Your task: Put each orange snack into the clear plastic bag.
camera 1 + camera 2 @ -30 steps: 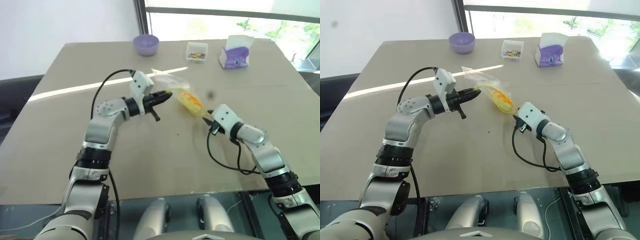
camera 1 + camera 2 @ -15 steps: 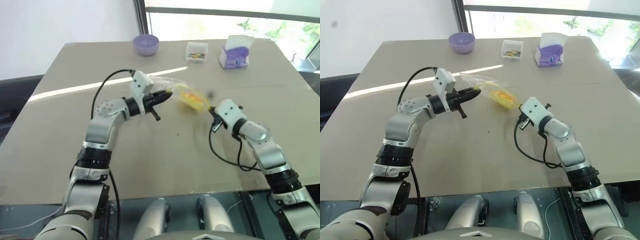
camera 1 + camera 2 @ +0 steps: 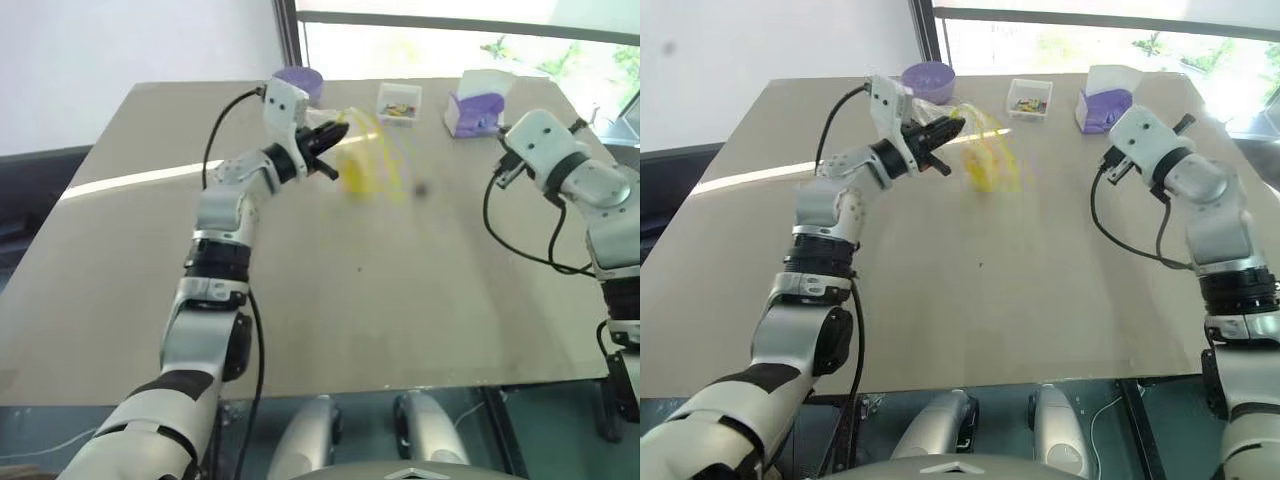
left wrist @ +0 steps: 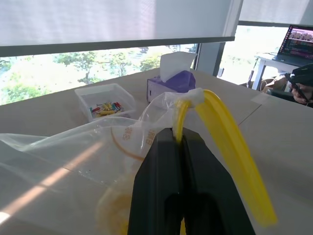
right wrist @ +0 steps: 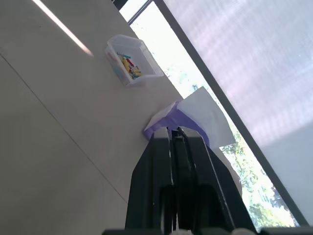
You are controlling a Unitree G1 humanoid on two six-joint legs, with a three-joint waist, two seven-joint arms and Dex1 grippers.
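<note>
Now L fingers point(image 3: 322, 138), clamped shut on crinkly clear plastic bag's point(image 3: 365, 160) yellow seal strip, have lifted it off the worktop point(image 3: 320, 280) w/ round golden-orange snack point(image 3: 357, 178) inside; R fingers point(image 5: 174, 133) have let go, shut empty. Bagging looks done.

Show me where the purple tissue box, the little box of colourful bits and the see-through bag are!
purple tissue box point(image 3: 472, 112), left eye view, front face.
little clear box point(image 3: 399, 102), left eye view, middle.
clear plastic bag point(image 4: 93, 147), left wrist view, crinkly side.
</note>
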